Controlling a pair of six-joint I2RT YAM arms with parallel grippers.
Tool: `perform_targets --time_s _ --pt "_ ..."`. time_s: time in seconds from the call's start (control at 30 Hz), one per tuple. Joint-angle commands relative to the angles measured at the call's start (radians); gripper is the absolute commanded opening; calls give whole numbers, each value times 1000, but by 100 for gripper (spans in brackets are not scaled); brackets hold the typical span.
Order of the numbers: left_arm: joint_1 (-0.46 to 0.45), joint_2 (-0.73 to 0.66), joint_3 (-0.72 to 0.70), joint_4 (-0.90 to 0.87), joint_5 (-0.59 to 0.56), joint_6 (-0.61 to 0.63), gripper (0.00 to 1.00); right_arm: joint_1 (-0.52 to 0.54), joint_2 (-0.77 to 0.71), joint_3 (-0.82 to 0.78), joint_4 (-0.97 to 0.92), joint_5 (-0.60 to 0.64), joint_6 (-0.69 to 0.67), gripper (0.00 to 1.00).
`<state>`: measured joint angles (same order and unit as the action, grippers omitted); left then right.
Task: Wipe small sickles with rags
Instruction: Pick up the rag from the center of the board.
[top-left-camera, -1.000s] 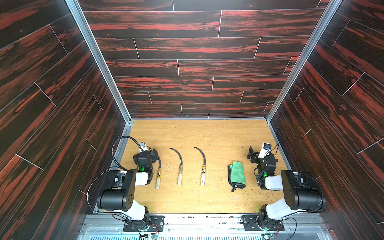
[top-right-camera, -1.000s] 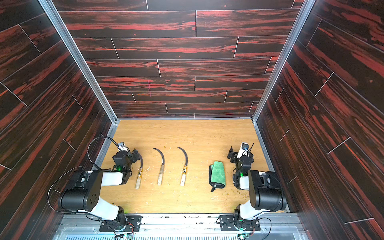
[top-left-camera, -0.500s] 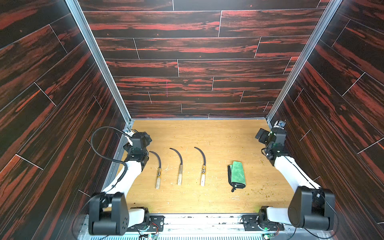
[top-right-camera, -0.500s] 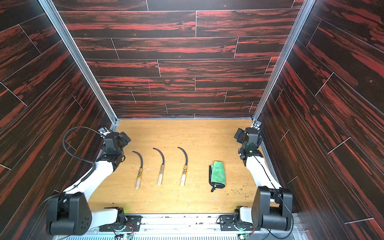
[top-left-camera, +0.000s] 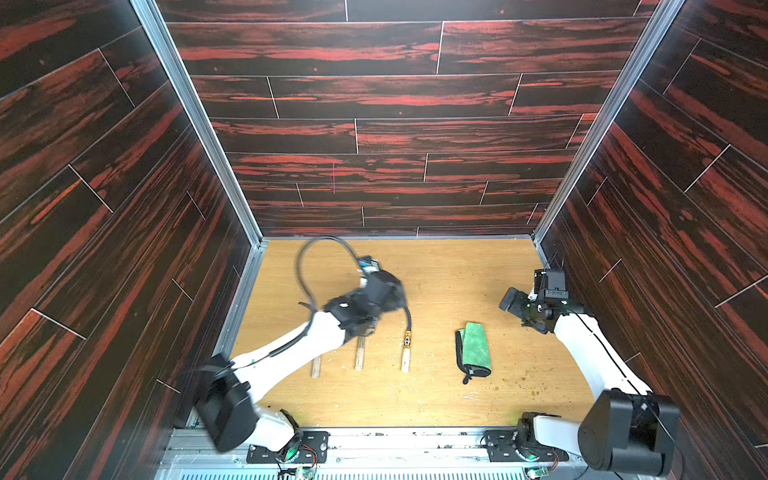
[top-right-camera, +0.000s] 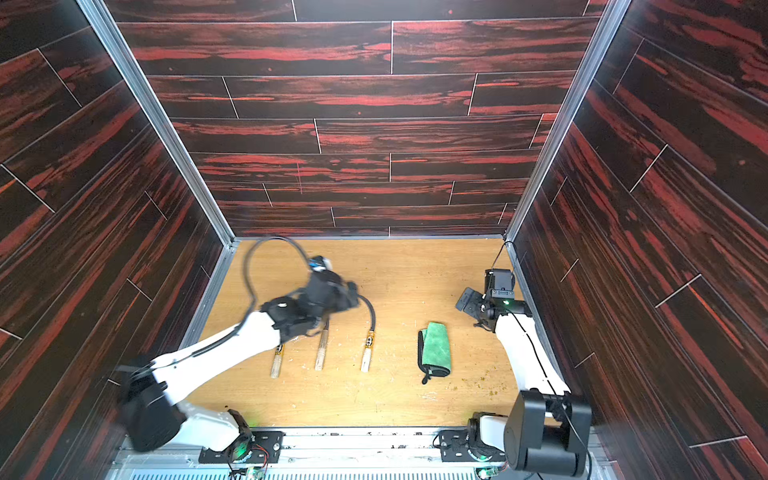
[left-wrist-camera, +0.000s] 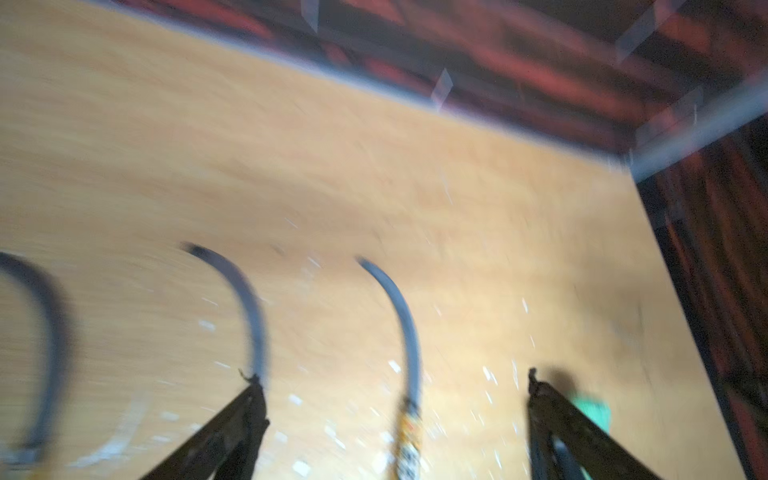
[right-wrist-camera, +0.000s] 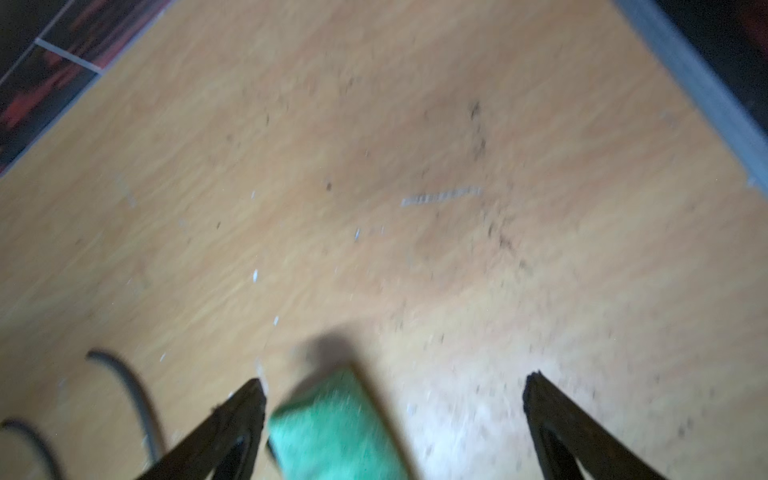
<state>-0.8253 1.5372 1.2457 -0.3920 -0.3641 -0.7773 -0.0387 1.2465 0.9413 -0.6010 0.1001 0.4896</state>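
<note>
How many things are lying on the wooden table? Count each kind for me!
Small sickles with dark curved blades and pale wooden handles: 3
Folded green fluffy cloth with black trim: 1
Total: 4

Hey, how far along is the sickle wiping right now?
Nothing looks wiped yet: the green rag lies folded on the table, unheld, beside a row of rag-side sickle, middle sickle and wall-side sickle. In hand: the left tool is open over the sickles, the right tool open near the rag, both empty. Left: pick up the rag and wipe all three.
</note>
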Motion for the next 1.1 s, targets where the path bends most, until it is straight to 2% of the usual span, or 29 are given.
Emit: perform_targets --time_s 0.0,0.07,0.17,0.2,0.27,0.3,0.43,0.7,1.07 --pt "-65 126 127 -125 81 -25 100 7 -54 3 -118 -64 47 98" --pt "-100 203 199 -145 136 -9 100 9 -67 -21 -132 -95 62 98" --pt "-127 284 249 -110 239 -6 100 12 -90 -58 -143 -121 82 92" --pt "-130 304 256 -94 277 -13 94 11 -94 -66 -147 -125 85 90" --pt "-138 354 281 -77 325 -29 41 12 -103 -80 -153 -134 89 89" --pt "-142 374 295 -79 340 -30 32 13 -106 -84 -156 -142 88 89" --pt "-163 463 369 -99 401 -28 26 13 -112 -99 -155 -171 83 89" --pt "-213 576 465 -99 521 -8 26 13 -87 -146 -119 -253 74 89" --pt "-242 640 474 -93 546 -27 19 35 -70 -186 -130 -264 44 89"
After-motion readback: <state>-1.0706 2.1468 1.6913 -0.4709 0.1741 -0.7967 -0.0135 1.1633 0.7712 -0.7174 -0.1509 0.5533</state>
